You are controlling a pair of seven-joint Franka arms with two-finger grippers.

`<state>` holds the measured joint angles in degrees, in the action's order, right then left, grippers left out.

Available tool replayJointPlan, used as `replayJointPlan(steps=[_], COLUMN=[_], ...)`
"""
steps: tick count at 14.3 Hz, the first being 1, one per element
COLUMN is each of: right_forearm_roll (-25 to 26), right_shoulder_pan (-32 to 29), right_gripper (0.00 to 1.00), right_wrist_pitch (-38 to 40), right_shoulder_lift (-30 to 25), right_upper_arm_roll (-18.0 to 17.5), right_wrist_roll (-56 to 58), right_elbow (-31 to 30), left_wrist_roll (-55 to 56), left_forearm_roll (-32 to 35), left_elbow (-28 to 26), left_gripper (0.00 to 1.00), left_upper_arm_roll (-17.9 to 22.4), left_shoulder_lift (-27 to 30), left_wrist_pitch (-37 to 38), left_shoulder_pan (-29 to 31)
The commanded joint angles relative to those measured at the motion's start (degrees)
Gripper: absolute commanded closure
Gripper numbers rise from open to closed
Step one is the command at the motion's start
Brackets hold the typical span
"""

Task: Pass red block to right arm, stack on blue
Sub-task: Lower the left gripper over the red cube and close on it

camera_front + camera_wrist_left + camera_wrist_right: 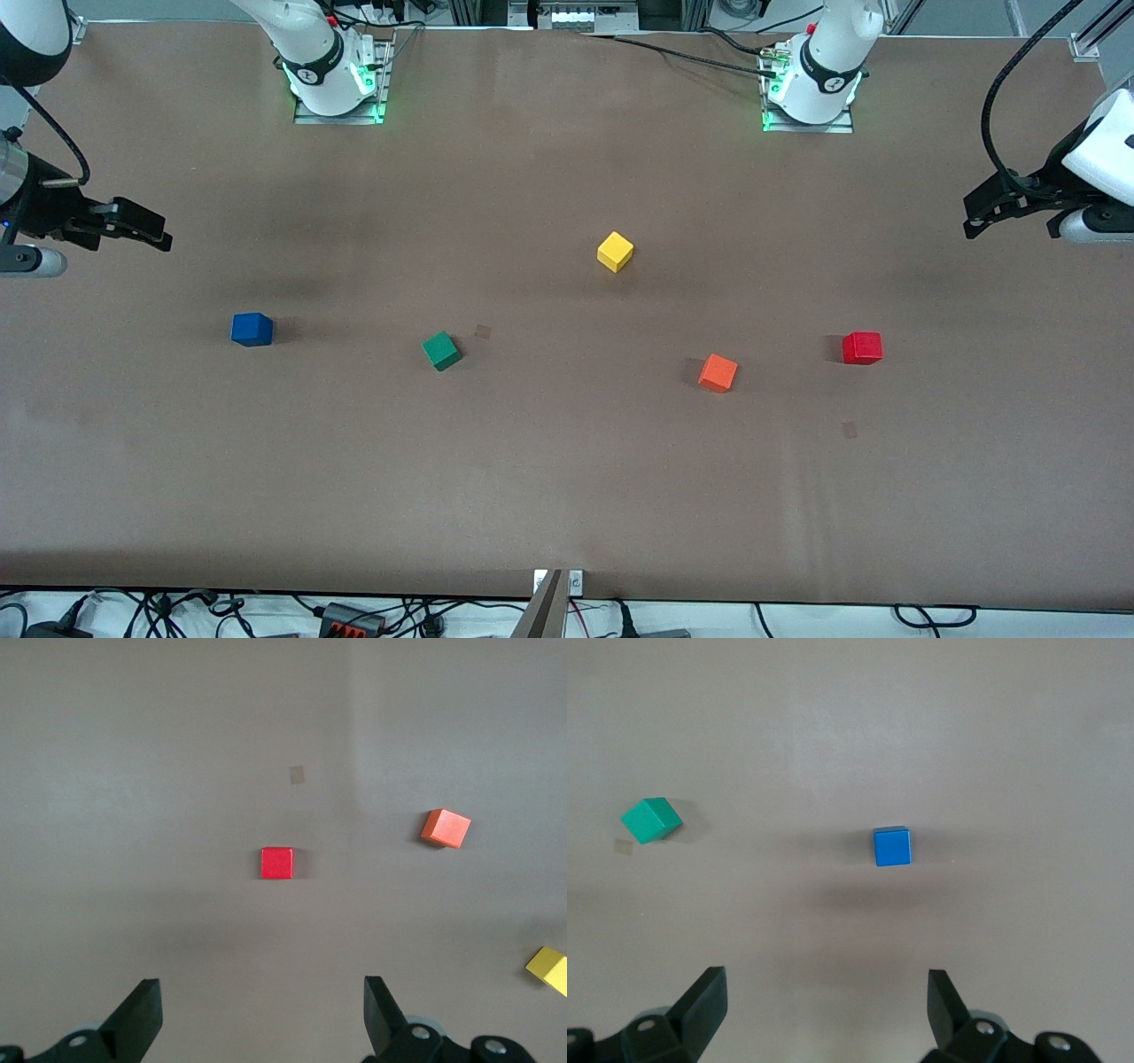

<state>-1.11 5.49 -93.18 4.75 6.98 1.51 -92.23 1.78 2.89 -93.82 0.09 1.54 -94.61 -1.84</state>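
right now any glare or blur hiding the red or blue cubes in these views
Front view: even light, red block and blue cube sharp, each with a short soft shadow. Left wrist view: red block crisp, no glare. Right wrist view: blue cube clear.

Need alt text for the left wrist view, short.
A red block sits alone on the brown table, ahead of the open, empty left gripper. An orange cube lies off to one side, apart from it, and a yellow cube is cut off at the frame's edge.
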Motion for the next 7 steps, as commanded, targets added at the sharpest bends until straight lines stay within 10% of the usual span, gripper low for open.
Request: replayJointPlan(steps=[1,7], right_forearm_roll=[1.02,1.02], right_shoulder_pan=[1.28,2.42], right_gripper=[0.00,0.00], right_wrist_pitch=[2.12,2.12], right_shoulder_lift=[0.43,0.35], right_upper_arm_roll=[-0.04,-0.04], right_wrist_roll=[0.86,0.77], right_elbow=[2.06,2.32], left_wrist_roll=[-0.11,-0.11], left_forearm_roll=[-1.13,-1.13], left_elbow=[1.97,1.97], left_gripper=[0.00,0.00], left_upper_arm_roll=[0.35,0.35], left_shoulder_lift=[-0.92,-0.92], left_wrist_pitch=[1.27,1.27], left_shoulder_pan=[-0.36,-0.27])
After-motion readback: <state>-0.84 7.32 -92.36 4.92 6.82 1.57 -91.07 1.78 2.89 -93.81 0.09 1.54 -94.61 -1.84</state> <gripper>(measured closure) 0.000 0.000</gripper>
